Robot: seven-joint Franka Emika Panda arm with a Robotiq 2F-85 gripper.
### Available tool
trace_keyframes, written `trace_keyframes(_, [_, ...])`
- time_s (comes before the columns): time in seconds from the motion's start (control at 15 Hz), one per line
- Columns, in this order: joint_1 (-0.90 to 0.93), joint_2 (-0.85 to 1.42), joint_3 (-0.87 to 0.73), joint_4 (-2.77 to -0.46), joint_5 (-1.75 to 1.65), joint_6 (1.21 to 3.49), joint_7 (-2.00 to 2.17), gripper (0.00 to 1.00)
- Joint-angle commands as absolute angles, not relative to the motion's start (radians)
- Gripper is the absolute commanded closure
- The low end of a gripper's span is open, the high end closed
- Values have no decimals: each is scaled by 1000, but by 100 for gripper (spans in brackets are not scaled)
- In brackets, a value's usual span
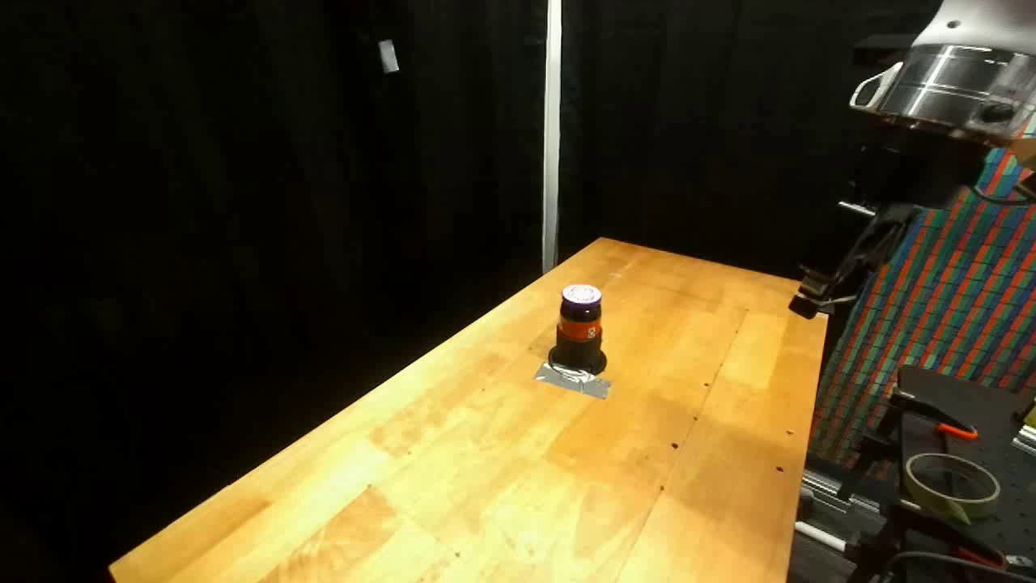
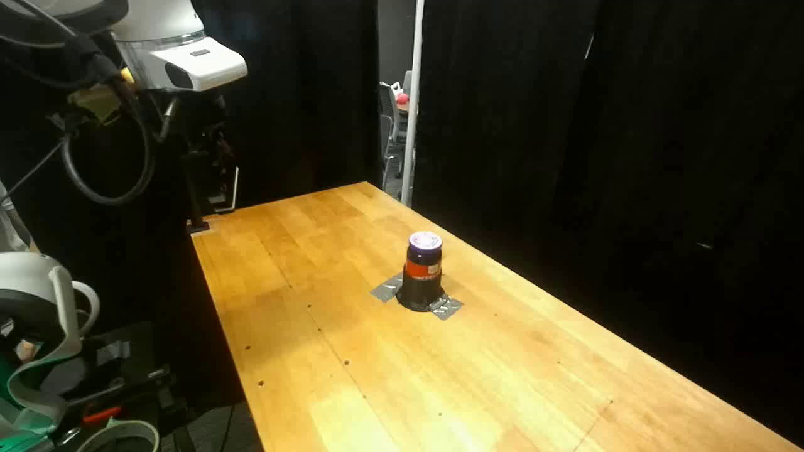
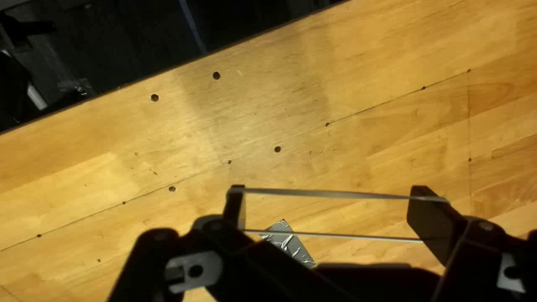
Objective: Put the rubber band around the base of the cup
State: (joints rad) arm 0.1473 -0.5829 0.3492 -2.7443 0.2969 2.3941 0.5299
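The cup (image 1: 580, 326) stands upright in a black base on the wooden table, with a reddish-orange band, dark upper part and whitish top. It also shows in an exterior view (image 2: 423, 267); in the wrist view it is hidden. The rubber band (image 3: 319, 193) is stretched around both fingers of my gripper (image 3: 329, 191), with two pale strands spanning the gap. My gripper is open, with nothing pinched between its fingers. In both exterior views the gripper (image 1: 813, 298) (image 2: 211, 220) hangs over the table's robot-side edge, well apart from the cup.
Grey tape strips (image 1: 576, 382) hold the black base to the table (image 1: 502, 453); one tape strip (image 3: 289, 243) shows in the wrist view below the gripper. A tape roll (image 1: 951, 486) lies on a dark stand beside the table. Black curtains and a pale pole (image 2: 411, 100) stand behind.
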Motion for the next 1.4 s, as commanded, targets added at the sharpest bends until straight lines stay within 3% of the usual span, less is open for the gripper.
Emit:
trace_keyframes(0.0, [160, -582, 335, -2742, 285, 2393, 538, 0])
trace_keyframes(0.53, [128, -550, 364, -2705, 230, 2352, 563, 0])
trace_keyframes(1.13, [-91, -46, 499, -2254, -268, 2210, 751, 0])
trace_keyframes(1.33, [19, 109, 362, -2128, -379, 2266, 789, 0])
